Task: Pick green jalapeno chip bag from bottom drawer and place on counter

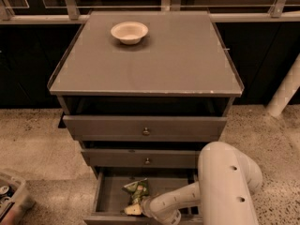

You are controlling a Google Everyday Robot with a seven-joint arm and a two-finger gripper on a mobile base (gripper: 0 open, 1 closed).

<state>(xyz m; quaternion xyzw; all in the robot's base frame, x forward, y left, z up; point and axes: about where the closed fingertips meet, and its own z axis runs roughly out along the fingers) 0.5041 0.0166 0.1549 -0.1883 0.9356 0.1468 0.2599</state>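
The bottom drawer [110, 194] is pulled out, and there inside it is the bag [137, 190], crumpled green foil lying about mid-floor of the drawer, leaning toward its front. The gripper [132, 210] is down in the drawer too, at the front wall, its pale tip right against the bag's near end. Whether it has closed on the bag or is only touching it, I cannot tell from here. The arm [226, 186] reaches into the drawer from the drawer's right, the big white elbow bulking over its right front corner and the forearm running leftward, low along the front. Stacked directly above the drawer are two knobbed drawers [146, 125], the upper one with a dark gap over it. Higher again above the drawer sits the desk [159, 67], flat and grey, carrying a white bowl [129, 32] toward its far left. On the floor, well left of the drawer, the corner of a bin [10, 198] shows.
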